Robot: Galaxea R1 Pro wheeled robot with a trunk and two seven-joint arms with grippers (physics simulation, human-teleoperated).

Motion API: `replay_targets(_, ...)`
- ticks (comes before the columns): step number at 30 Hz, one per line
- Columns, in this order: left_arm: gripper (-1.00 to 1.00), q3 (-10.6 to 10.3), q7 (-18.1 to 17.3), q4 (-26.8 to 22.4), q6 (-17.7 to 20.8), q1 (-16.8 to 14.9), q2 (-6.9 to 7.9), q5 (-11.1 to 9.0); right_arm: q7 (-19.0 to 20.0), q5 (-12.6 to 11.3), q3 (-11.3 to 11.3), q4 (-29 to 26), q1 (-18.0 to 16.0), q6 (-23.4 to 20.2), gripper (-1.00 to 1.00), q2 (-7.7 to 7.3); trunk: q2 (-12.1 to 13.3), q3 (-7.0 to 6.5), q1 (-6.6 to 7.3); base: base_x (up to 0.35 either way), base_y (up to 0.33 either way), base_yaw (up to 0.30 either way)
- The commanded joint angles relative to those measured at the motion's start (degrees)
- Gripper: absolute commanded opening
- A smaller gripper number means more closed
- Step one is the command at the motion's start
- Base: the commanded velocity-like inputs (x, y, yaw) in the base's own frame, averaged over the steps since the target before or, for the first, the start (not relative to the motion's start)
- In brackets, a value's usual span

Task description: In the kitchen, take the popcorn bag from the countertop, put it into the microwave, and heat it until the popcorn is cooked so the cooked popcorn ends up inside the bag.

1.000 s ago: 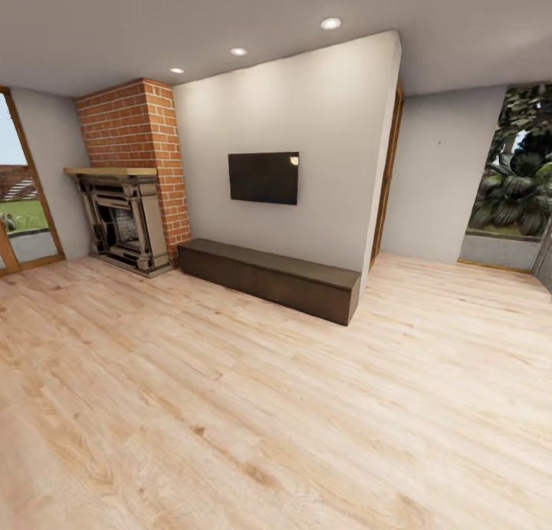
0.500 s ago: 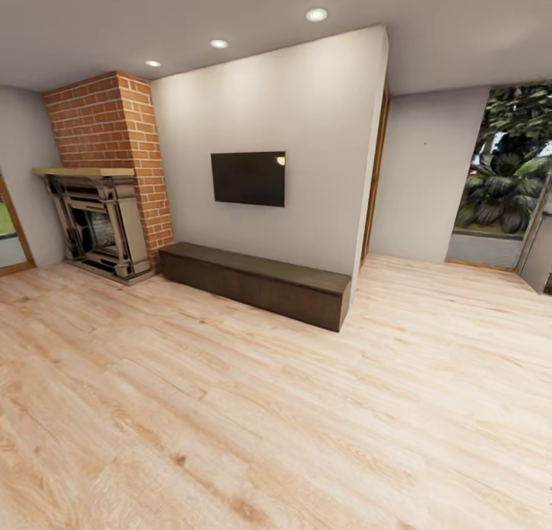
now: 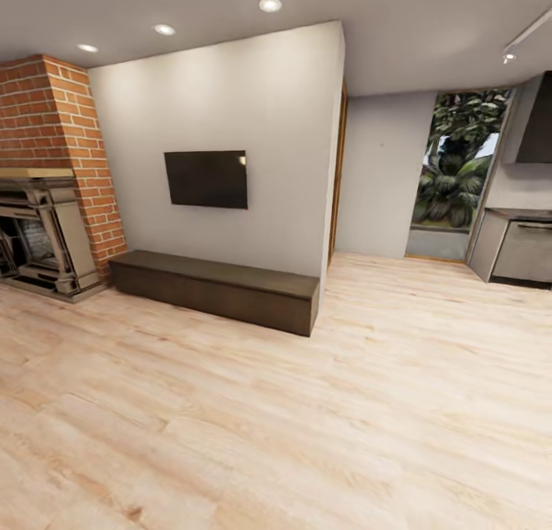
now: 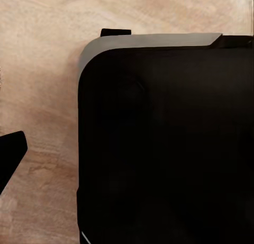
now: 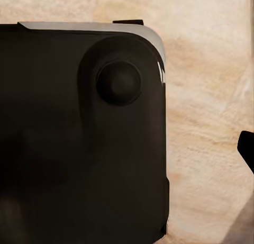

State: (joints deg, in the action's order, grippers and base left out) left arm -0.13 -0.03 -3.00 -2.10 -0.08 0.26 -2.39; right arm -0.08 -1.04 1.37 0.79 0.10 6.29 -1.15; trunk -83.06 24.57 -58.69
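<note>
The microwave and the popcorn bag with its popcorn are out of view; part of the countertop is in view at far right. I am in a living room on a pale wood floor [image 3: 307, 438]. Both wrist views look down past my black base [image 4: 164, 148] [image 5: 79, 148] at that floor. A dark tip [image 4: 10, 151] juts in at the edge of the left wrist view, and another dark tip [image 5: 246, 148] at the edge of the right wrist view. Neither tells me how the jaws stand.
A white wall with a black TV [image 3: 205, 179] stands ahead, with a low dark bench [image 3: 218, 288] under it. A brick fireplace [image 3: 42, 208] is at left. At far right are a window with plants [image 3: 456, 169], a grey kitchen unit [image 3: 521, 246] and a dark wall cabinet.
The whole head view has shifted left, so the camera has turned right. The fireplace slid toward the left edge, and the kitchen unit and wall cabinet came into view at right.
</note>
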Motion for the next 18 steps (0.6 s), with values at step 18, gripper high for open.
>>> replay_targets(18, 1.0, 0.0, 0.5, 0.1, -0.1, 0.0, -0.58, 0.1, 0.0, -0.1, 0.1, 0.1, 0.0, 0.3, 1.0, -0.08, 0.0, -0.31, -0.03, 0.323, 0.0, -0.285)
